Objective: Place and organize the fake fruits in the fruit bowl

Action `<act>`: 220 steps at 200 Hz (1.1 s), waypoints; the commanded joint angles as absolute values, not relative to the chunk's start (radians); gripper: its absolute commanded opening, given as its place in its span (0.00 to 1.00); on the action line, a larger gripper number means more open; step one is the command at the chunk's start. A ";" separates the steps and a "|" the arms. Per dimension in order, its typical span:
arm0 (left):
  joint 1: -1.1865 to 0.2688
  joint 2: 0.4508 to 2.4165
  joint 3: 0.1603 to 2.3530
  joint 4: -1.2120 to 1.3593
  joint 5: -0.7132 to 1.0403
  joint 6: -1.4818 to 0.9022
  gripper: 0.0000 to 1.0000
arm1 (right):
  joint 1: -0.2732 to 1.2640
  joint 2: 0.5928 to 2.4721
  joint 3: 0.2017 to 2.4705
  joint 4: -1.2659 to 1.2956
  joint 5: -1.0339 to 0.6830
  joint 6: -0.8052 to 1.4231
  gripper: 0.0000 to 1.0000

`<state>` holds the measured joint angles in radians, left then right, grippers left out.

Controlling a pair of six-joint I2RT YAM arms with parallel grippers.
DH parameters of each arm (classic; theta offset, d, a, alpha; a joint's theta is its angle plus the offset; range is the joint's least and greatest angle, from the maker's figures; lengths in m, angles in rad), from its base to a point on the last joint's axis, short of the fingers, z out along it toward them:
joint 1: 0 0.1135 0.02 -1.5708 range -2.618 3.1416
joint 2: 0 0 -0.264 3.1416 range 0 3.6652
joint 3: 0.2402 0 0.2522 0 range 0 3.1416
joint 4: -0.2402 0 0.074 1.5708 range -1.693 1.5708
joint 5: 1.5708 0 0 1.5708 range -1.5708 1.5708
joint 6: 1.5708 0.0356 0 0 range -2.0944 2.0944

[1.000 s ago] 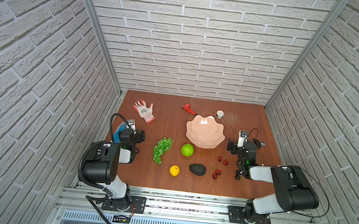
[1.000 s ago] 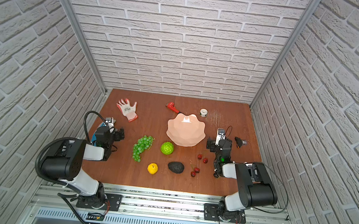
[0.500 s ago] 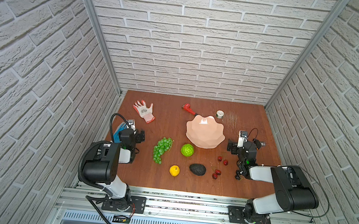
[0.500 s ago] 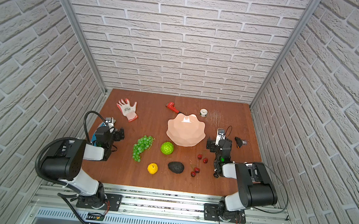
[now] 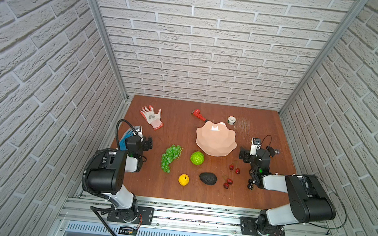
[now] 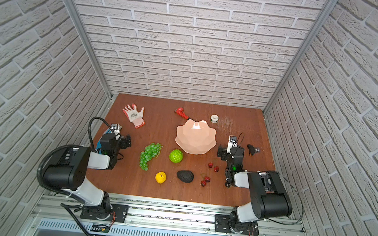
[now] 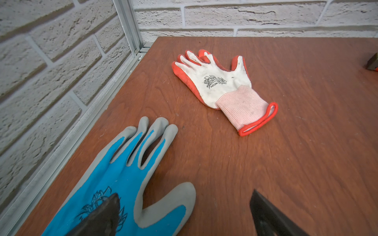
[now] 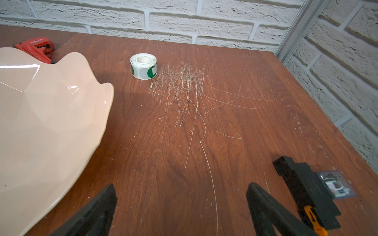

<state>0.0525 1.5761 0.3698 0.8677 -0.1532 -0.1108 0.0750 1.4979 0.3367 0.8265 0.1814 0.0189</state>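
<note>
Occlusion: the red wrench [image 5: 198,114] is partly hidden behind the far rim of the fruit bowl [image 5: 216,139]. In both top views the left arm covers most of the blue glove [image 7: 114,173]. The wrist views show only the fingertips of each pincer. The left pincer [image 7: 184,196] and right pincer [image 8: 182,186] stand wide, gripping nothing.

All fruits lie on the bench [image 5: 179,113], outside the bowl on its near side. The grape bunch [image 5: 170,155] lies diagonally, stem end toward the bowl. The avocado [image 5: 208,178] lies with its long axis across the bench.
</note>
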 commanded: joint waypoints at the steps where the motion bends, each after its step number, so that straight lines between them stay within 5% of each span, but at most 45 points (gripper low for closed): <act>1: 0.058 1.514 0.412 0.829 -0.188 -0.130 0.98 | 0.072 1.464 0.341 0.879 0.175 0.020 1.00; 75: 0.011 1.330 0.646 0.306 -0.330 -0.189 0.98 | 0.072 1.130 0.585 0.288 0.138 0.081 1.00; 127: -0.138 1.298 0.882 -0.240 -0.401 -0.365 0.98 | 0.155 1.083 0.886 -0.212 0.028 0.154 0.93; 220: -0.423 1.165 0.949 -0.562 -0.164 -0.476 0.91 | 0.434 1.144 1.020 -0.609 -0.034 0.174 0.81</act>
<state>-0.3721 1.1755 0.8932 -0.4557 -0.2676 -0.4294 0.3656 1.1355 0.9810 -0.4801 -0.0132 0.1699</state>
